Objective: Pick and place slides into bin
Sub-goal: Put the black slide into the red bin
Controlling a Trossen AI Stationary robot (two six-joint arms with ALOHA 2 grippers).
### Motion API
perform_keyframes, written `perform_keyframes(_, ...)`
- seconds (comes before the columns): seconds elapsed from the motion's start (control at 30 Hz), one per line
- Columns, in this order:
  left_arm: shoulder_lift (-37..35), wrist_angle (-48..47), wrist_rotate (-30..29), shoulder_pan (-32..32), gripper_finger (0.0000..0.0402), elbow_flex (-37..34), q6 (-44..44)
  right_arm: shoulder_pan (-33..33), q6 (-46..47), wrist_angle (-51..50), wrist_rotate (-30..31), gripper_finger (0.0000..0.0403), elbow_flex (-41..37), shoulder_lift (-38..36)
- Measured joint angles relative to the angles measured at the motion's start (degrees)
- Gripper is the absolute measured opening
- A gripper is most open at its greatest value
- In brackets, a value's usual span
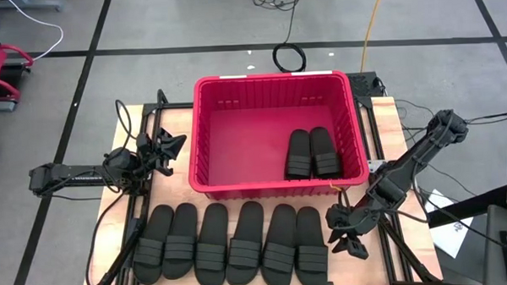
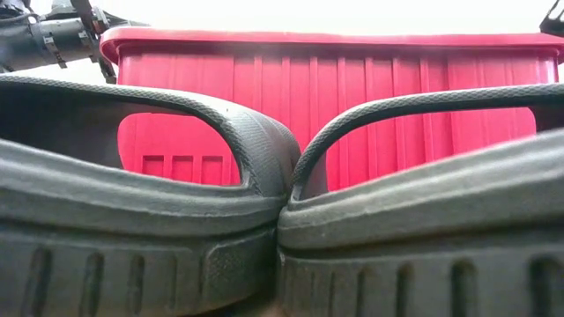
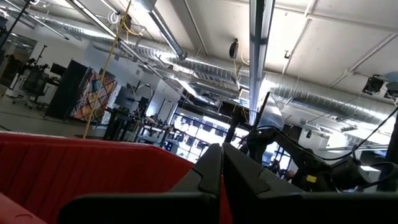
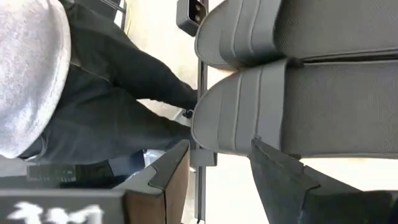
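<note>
Six black slides (image 1: 232,245) lie side by side on their soles along the table's near edge; two of them fill the low view (image 2: 282,220). Two more slides (image 1: 313,153) lie in the right part of the red bin (image 1: 276,186), which stands on the table behind the row. My right gripper (image 1: 343,235) is open and raised, just right of the rightmost slide (image 1: 310,249). In the right wrist view (image 4: 217,165) its fingers point at that slide's side (image 4: 298,106). My left gripper (image 1: 174,145) is shut and empty, raised beside the bin's left wall (image 3: 93,168).
A person in a grey top and dark trousers (image 4: 74,93) stands beyond the table's near edge. Cables (image 1: 288,57) lie on the floor behind the bin. Bare wooden table (image 1: 388,121) shows on both sides of the bin.
</note>
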Motion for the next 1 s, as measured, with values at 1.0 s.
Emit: perform_keyframes(1.0, 0.0, 0.0, -0.3, 0.0, 0.0021, 0.0, 2.7, -0.9, -11.5, -6.7, -0.4, 0.0160, 0.0, -0.2)
